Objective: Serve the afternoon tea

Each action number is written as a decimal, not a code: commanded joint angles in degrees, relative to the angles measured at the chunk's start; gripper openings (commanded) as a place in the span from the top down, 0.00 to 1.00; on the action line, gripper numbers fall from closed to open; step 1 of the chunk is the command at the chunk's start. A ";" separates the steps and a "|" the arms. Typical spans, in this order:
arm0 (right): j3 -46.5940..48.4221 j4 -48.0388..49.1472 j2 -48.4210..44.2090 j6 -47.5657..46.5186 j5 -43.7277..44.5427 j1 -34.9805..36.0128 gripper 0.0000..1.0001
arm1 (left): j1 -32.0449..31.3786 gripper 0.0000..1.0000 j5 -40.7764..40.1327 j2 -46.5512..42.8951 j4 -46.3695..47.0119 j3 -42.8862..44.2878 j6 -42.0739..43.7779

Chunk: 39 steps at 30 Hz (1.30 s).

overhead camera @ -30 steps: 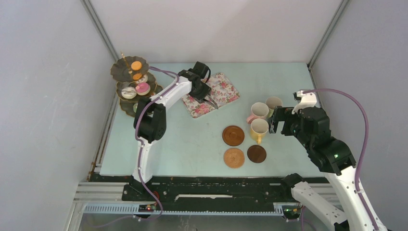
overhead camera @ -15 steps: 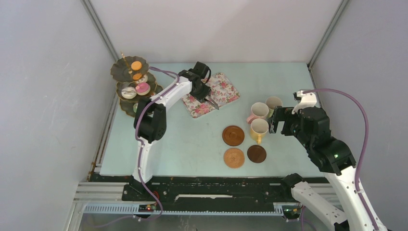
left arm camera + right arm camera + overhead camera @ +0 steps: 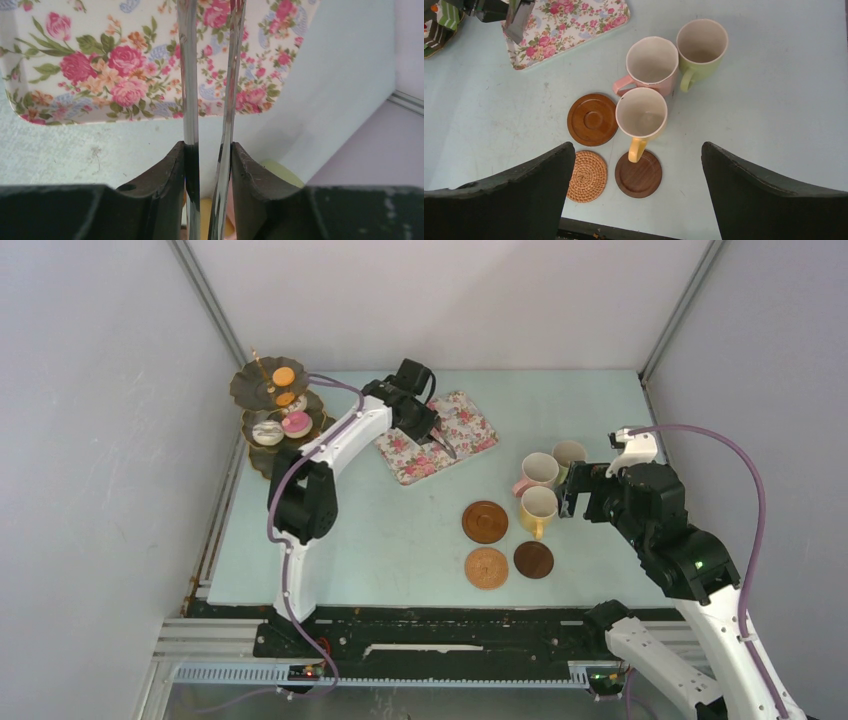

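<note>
Our left gripper (image 3: 207, 160) clamps the tongs (image 3: 187, 75) over the tray (image 3: 100, 75); their arms keep a narrow gap, nothing between, tips unseen. Our right gripper (image 3: 637, 148) hangs wide above the mugs (image 3: 642, 112) beside the coasters (image 3: 592, 119); cakes (image 3: 296, 422) sit on the stand (image 3: 250, 390)

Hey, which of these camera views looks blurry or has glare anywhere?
Left wrist view: the shiny tongs catch reflections of the flowered tray, and the near dark fingers look soft. Right wrist view: the yellow mug is sharp, shadows faint. Top view: even light, no glare.
</note>
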 commanded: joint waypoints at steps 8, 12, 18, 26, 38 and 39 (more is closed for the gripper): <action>0.01 2.99 -0.32 -1.75 2.35 2.34 0.00 | -0.65 0.67 3.44 -12.16 4.33 -5.64 2.02; 0.01 4.45 -0.16 -1.24 1.91 1.94 0.00 | -1.25 0.68 2.96 -15.85 2.78 -5.12 4.44; 0.01 6.16 0.63 1.22 -0.77 1.05 0.00 | -1.46 0.69 1.19 -22.48 -0.68 -4.35 7.68; 0.01 6.61 0.63 2.25 -3.78 0.82 0.00 | -1.46 0.68 -8.14 -33.41 -4.64 -1.33 16.08; 0.01 6.28 1.19 1.19 -2.40 4.28 0.00 | -1.49 0.65 -26.11 -49.94 -10.66 -2.63 28.27; 0.01 6.36 1.22 1.11 -2.25 4.80 0.00 | -1.46 0.65 -28.06 -51.02 -11.64 -2.68 29.16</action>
